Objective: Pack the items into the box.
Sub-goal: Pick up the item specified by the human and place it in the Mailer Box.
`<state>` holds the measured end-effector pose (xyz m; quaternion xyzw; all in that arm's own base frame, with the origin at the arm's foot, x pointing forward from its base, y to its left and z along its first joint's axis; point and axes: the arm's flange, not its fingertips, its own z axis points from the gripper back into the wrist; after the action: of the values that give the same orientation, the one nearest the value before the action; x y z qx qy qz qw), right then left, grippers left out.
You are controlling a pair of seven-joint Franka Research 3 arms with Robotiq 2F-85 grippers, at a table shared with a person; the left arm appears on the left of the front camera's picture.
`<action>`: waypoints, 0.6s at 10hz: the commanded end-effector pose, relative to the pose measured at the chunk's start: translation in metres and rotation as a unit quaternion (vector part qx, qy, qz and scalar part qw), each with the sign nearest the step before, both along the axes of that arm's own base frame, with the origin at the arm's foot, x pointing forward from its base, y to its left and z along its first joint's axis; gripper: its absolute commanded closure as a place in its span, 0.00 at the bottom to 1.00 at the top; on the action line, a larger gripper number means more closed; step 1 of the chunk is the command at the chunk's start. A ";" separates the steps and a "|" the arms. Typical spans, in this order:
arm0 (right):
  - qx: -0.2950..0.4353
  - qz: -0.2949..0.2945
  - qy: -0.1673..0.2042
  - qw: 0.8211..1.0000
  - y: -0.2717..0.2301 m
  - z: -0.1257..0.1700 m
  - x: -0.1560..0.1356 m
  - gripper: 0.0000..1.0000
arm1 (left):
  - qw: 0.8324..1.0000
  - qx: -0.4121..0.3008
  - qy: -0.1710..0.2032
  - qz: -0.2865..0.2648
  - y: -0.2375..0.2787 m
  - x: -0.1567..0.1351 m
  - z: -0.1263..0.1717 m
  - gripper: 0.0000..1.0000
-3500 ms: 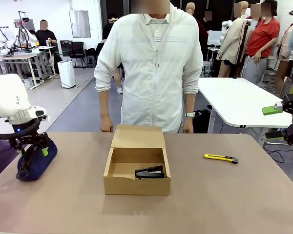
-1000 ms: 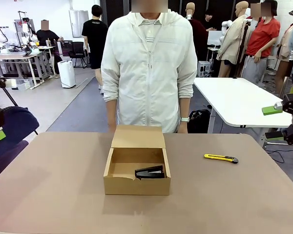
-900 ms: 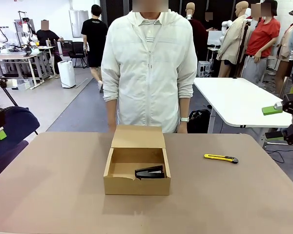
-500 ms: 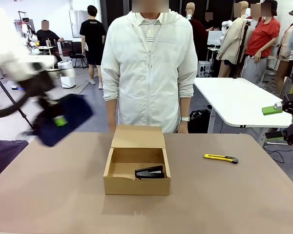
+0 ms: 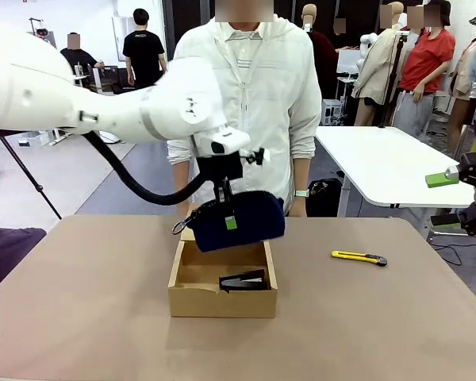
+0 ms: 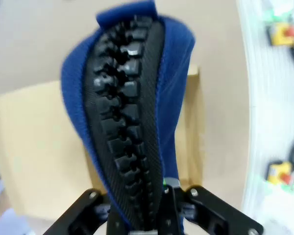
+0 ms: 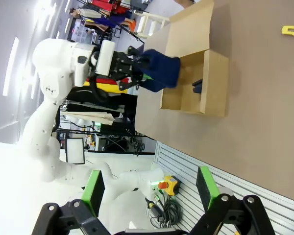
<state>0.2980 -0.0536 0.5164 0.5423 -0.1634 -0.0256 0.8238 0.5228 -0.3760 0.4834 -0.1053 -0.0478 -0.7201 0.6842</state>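
Observation:
The navy-blue pouch [image 5: 242, 220] hangs just above the back of the open brown box [image 5: 222, 304], with my left gripper [image 5: 226, 221] shut on it from above. In the left wrist view the pouch [image 6: 83, 98] fills the middle with its black zipper facing the camera, my left gripper [image 6: 152, 215] is clamped on its near end, and the box [image 6: 34, 156] lies beneath. The black stapler [image 5: 244, 280] lies inside the box at its front right. My right gripper [image 5: 454, 198] waits open off the table's right edge. Its wrist view shows its green fingers [image 7: 94, 188] spread apart, with the box [image 7: 213, 83] far off.
A slim yellow utility knife [image 5: 358, 257] lies on the table to the right of the box. A person [image 5: 246, 103] stands at the far edge right behind the box, hands down. The box's flap lid [image 5: 189, 236] stands open at the back.
My left arm has swung from the far left across the table, carrying the pouch from beyond the left edge to just above the box. The right arm, box and stapler have stayed put.

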 end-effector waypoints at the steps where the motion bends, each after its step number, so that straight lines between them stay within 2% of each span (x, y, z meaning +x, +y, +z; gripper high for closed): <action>1: 0.017 -0.002 -0.006 1.000 0.002 0.003 0.002 0.00 | 0.998 0.034 0.002 -0.055 0.008 0.011 0.006 1.00; 2: 0.017 -0.002 -0.006 1.000 0.002 0.003 0.002 0.00 | 0.998 0.028 0.012 -0.052 0.010 0.007 0.000 1.00; 4: 0.017 -0.002 -0.006 1.000 0.002 0.003 0.002 0.00 | 0.998 0.053 -0.008 -0.027 0.015 0.000 -0.012 1.00; 5: 0.017 -0.002 -0.006 1.000 0.002 0.003 0.002 0.00 | 0.999 0.049 -0.006 -0.023 0.015 0.000 -0.015 1.00; 6: 0.017 -0.002 -0.006 1.000 0.002 0.003 0.002 0.00 | 0.997 0.071 -0.013 0.002 0.014 0.002 -0.021 0.47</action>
<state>0.2979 -0.0536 0.5164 0.5423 -0.1634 -0.0257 0.8237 0.5345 -0.3651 0.4686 -0.0732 -0.0072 -0.7379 0.6709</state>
